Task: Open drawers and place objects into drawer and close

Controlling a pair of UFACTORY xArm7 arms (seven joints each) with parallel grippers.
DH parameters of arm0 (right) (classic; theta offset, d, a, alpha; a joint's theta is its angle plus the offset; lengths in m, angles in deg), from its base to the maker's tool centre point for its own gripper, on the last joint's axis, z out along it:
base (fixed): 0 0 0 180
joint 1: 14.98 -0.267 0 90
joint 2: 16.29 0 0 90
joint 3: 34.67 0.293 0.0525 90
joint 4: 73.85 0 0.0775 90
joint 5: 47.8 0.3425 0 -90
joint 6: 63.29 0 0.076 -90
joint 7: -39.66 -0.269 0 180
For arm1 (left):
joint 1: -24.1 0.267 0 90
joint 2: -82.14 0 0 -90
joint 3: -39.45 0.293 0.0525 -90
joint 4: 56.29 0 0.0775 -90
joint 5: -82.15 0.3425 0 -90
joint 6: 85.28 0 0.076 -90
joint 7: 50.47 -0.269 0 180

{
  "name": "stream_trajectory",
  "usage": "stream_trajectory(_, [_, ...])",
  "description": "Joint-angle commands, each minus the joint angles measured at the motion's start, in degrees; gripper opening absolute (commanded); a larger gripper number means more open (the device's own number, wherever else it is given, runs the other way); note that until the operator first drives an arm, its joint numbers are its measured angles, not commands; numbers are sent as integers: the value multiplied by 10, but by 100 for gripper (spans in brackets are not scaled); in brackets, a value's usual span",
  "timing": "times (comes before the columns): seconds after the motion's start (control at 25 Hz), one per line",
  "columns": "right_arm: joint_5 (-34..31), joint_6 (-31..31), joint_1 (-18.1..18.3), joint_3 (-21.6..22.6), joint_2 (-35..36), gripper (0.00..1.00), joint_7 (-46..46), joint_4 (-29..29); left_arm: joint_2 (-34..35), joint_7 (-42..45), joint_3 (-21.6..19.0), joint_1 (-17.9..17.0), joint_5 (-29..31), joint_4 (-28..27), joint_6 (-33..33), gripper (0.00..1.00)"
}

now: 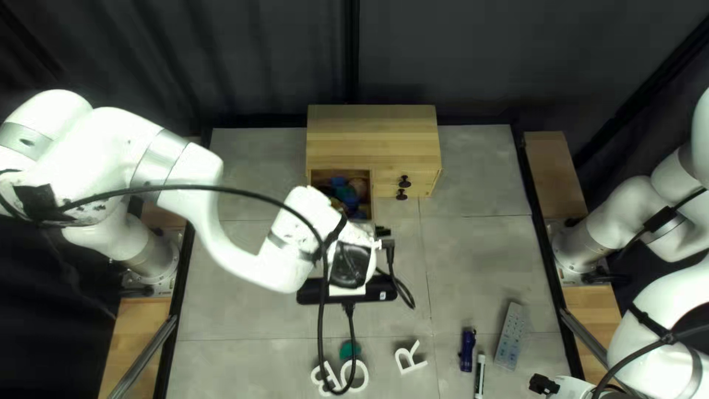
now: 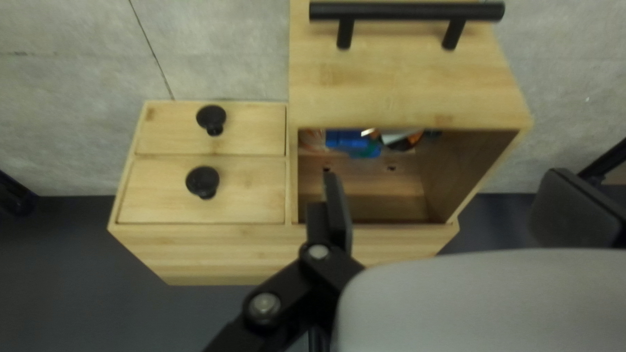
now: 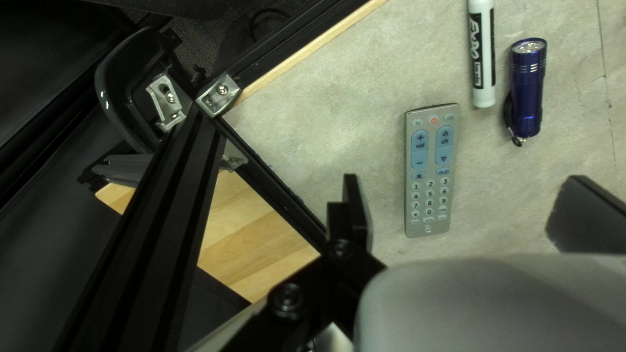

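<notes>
the surface is a grey table [image 1: 473, 258] with thin joint lines, and behind it a dark curtain [image 1: 473, 59] is hung. along both sides, pale wooden boards [image 1: 554, 166] and dark rails are seen.

near the far edge is placed a wooden cabinet [image 1: 373, 137]. its large drawer [image 2: 404, 85], with a black bar handle [image 2: 407, 11], is pulled out, and coloured things [image 2: 355, 140] are kept inside. the two small drawers with black knobs are closed. toward the right of the top left view, on the table, are laid a grey remote control [image 1: 510, 336], a blue flashlight [image 1: 467, 350] and a white marker [image 1: 480, 375].

the left gripper [image 1: 363, 236] is held before the cabinet, its fingers widely opened, with nothing gripped. the right gripper [image 1: 545, 384] is also widely opened and empty; the remote control is seen ahead of it.

in the top left view, the left gripper's fingers are hidden by the arm, the right arm is cut by the border, and the white letter shapes [image 1: 408, 357] are partly covered by a black cable [image 1: 320, 325]. what the coloured things are cannot be made out.
</notes>
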State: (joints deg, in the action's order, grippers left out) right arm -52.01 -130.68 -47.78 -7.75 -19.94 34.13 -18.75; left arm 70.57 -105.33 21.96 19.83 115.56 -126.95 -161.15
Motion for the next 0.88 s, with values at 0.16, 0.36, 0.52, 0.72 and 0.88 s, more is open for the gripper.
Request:
stream_trajectory(0.16, [0, 0, 0, 0, 0, 100, 0, 0, -18, 33, -5, -9, 11, 24, 39, 100])
stream_trajectory(0.36, [0, 0, 0, 0, 0, 100, 0, 0, -25, 45, -2, -7, 21, 41, 64, 100])
stream_trajectory(0.52, [0, 0, 0, 0, 0, 100, 0, 0, -23, 47, -3, -8, 20, 46, 69, 100])
stream_trajectory(0.72, [0, 0, 0, 0, 0, 100, 0, 0, -20, 48, -6, -10, 15, 47, 63, 100])
stream_trajectory(0.88, [0, 0, 0, 0, 0, 100, 0, 0, -22, 49, -6, -10, 15, 48, 65, 100])
